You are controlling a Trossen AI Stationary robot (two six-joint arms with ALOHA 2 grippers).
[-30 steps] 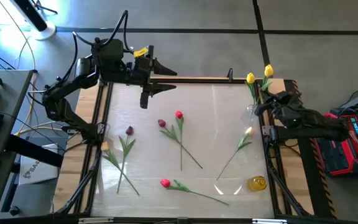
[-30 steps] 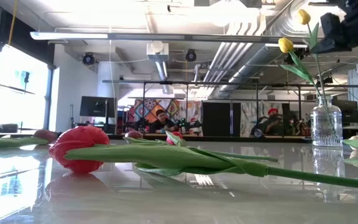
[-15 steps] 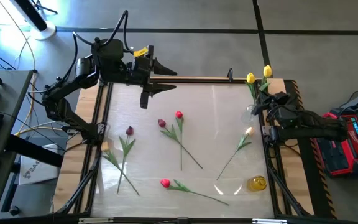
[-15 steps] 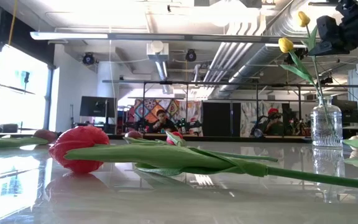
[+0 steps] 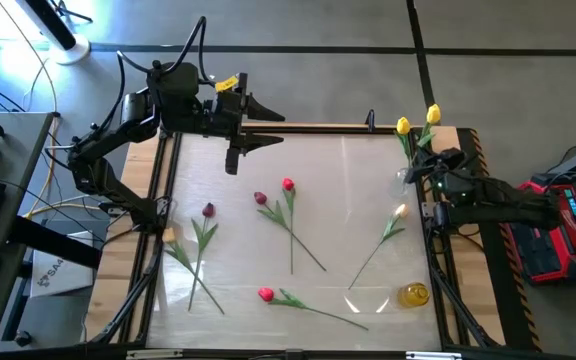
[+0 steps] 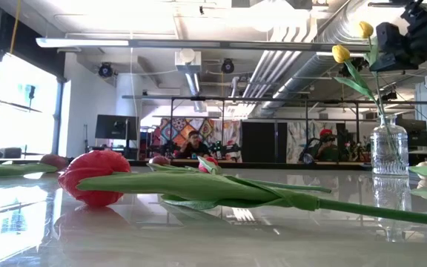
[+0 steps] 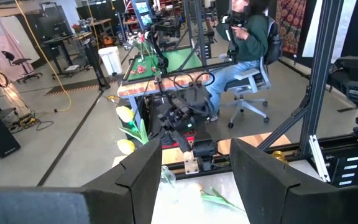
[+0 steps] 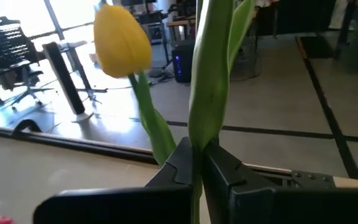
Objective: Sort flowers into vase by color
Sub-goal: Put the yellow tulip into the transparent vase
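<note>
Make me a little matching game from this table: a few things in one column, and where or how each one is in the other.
Things:
1. yellow tulips
2. peach tulip
3. maroon tulip
4. right fingers

Places or states:
A. lying near the left edge
B. standing in the glass vase
C. pinched on a green stem
D. lying just in front of the vase

Pairs: 1-B, 2-D, 3-A, 4-C
</note>
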